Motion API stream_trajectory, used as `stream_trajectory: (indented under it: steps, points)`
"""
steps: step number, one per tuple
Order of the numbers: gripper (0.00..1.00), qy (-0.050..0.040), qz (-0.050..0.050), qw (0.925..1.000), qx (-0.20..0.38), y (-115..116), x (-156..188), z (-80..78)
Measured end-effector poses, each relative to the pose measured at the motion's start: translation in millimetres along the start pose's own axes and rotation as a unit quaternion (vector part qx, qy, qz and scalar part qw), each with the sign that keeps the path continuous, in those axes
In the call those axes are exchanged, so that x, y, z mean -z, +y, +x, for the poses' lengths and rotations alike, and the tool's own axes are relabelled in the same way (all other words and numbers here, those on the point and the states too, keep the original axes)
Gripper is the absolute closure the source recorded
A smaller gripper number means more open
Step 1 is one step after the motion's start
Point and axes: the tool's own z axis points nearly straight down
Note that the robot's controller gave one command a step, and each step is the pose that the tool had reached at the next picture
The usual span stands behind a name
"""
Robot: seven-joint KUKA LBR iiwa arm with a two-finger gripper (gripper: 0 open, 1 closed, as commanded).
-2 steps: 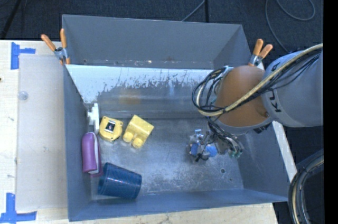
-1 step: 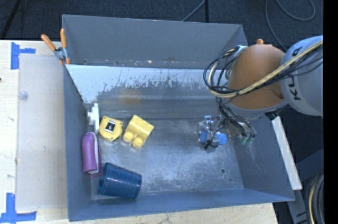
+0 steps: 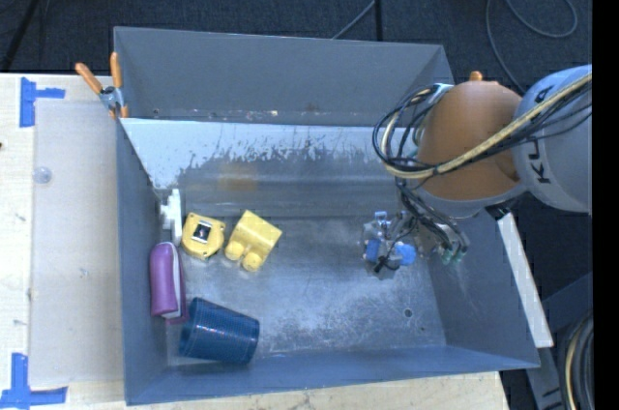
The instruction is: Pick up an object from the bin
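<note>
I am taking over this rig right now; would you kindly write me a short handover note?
Gripper: low over the bare floor of the bin, right of centre, apart from every object.
Things: yellow block, yellow tape measure, purple bottle, dark blue cup lie grouped at the left side.
Done: arm is in the bin.
Left: move to one object, grasp it, lift it out.

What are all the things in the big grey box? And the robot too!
bin: 1, grey, middle
piece: 1, white, left wall, behind bottle
case: 1, yellow with dark face, left, beside block
block: 1, yellow, right of case
bottle: 1, purple, lying along left wall
cup: 1, dark blue, on its side, front left
gripper: 1, dark with blue bits, right part of bin
arm: 1, grey, orange cover, from right
</note>
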Motion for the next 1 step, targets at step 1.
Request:
stream_trajectory:
  steps: [1]
  points:
    - [1.0,-0.0001,0.0,1.0,0.002,-5.8,80.0,3.6]
